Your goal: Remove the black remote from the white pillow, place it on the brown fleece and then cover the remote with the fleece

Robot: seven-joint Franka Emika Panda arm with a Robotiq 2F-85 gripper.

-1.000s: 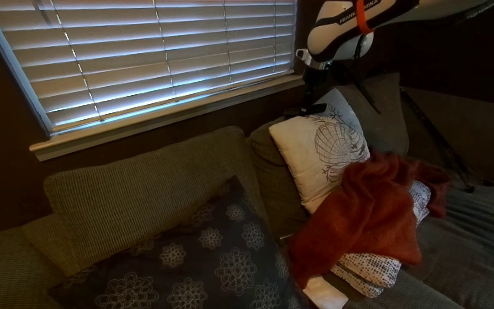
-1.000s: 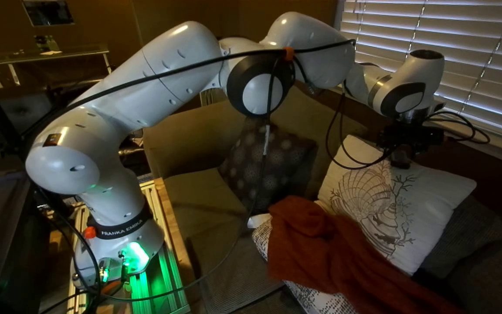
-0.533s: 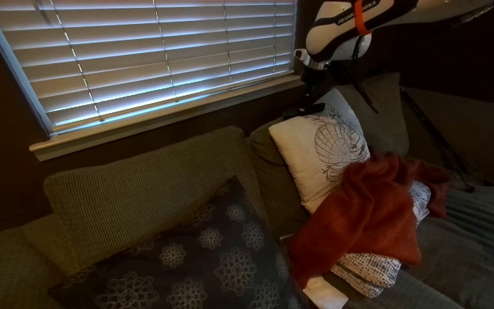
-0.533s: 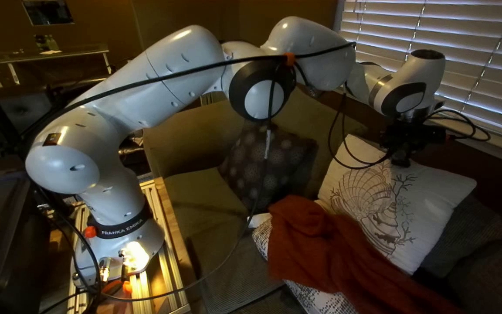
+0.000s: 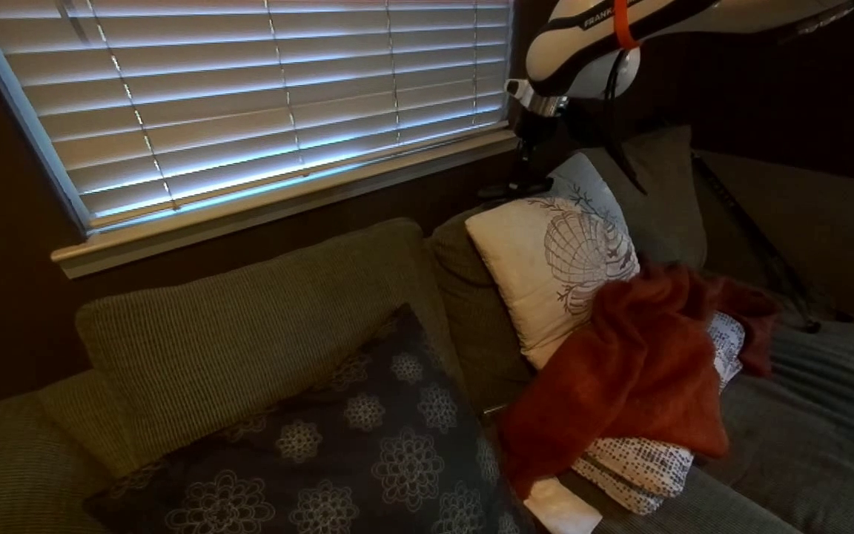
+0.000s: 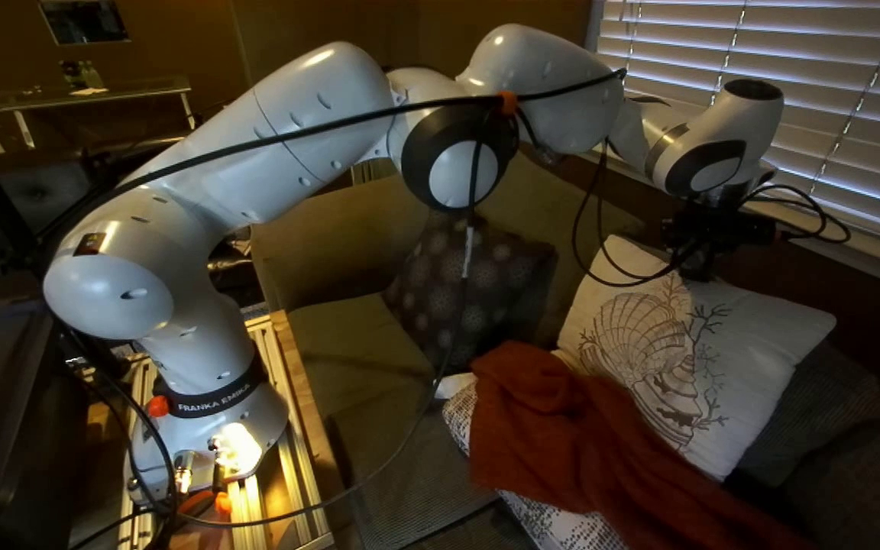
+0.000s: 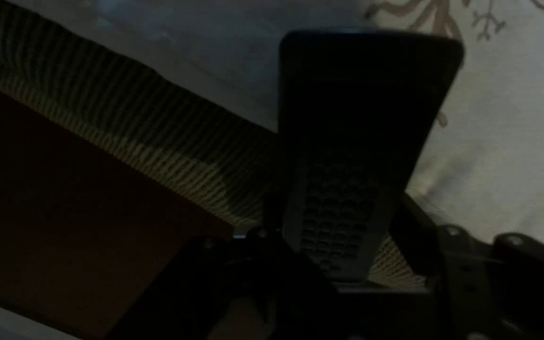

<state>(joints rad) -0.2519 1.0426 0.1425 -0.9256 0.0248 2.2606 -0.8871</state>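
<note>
"One small rise to report: who lifts what?"

"My black two-fingered claw lifts a long black plastic remote, its jaws drawn in to the remote's width and gripping both sides. Claw and catch ride slightly higher than half a second ago, over the upper edge of a shell-printed square white fabric pillow. The removal, I judge, is under way; the laying down and the covering are yet to come."

"Clear of the cloth?"

"Probably, though I cannot tell by how much. From the wrist view the remote blocks what lies beneath it, its buttons sink into darkness, and in an exterior view I cannot pick it out below my black wrist housing."

"Farther off?"

"A crumpled rust-brown fleece blanket overlaps the pillow's lower edge in both exterior views. In an exterior view its trailing end is cut off, so how much is free to fold over the remote is uncertain."

"Farthest?"

"A pale yellow light glows at the foot of my white arm; a second ago it shone green. What it signals I cannot say."
</note>
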